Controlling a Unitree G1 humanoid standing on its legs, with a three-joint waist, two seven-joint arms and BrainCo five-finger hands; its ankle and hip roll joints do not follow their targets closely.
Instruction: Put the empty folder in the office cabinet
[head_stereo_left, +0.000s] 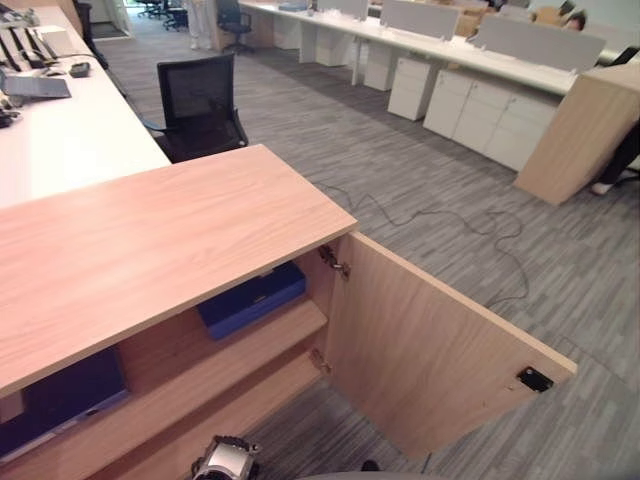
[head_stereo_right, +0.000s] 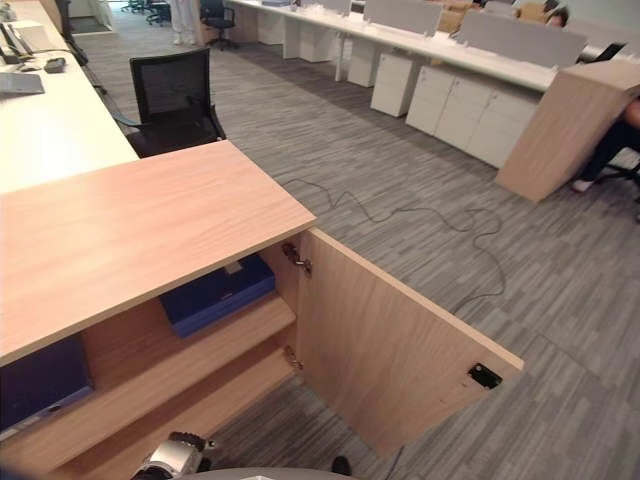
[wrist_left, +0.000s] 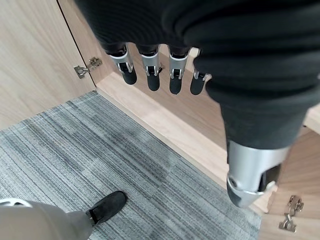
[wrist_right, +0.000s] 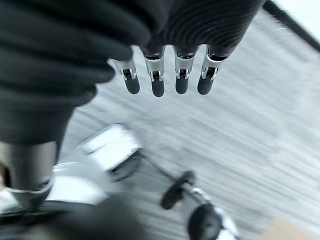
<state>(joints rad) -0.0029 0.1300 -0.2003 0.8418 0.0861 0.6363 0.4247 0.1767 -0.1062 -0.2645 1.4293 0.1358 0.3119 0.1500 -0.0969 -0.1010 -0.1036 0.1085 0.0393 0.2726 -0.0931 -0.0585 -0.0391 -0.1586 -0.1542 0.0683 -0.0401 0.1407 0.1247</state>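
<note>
A blue folder (head_stereo_left: 252, 298) lies flat on the upper shelf of the open wooden office cabinet (head_stereo_left: 150, 240), just inside its right end. A second dark blue folder (head_stereo_left: 60, 400) lies on the same shelf further left. The cabinet door (head_stereo_left: 430, 350) stands swung wide open to the right. My left hand (wrist_left: 150, 70) hangs low in front of the cabinet's bottom shelf (wrist_left: 170, 125), its fingers straight and holding nothing. Over the grey carpet, my right hand (wrist_right: 157, 75) is open too and holds nothing.
A black office chair (head_stereo_left: 200, 105) stands behind the cabinet next to a long white desk (head_stereo_left: 70, 140) with a laptop (head_stereo_left: 35, 87). Across the carpet are white desks with drawer units (head_stereo_left: 480, 105), and a tilted wooden panel (head_stereo_left: 580, 130) with a person (head_stereo_right: 625, 130) behind it.
</note>
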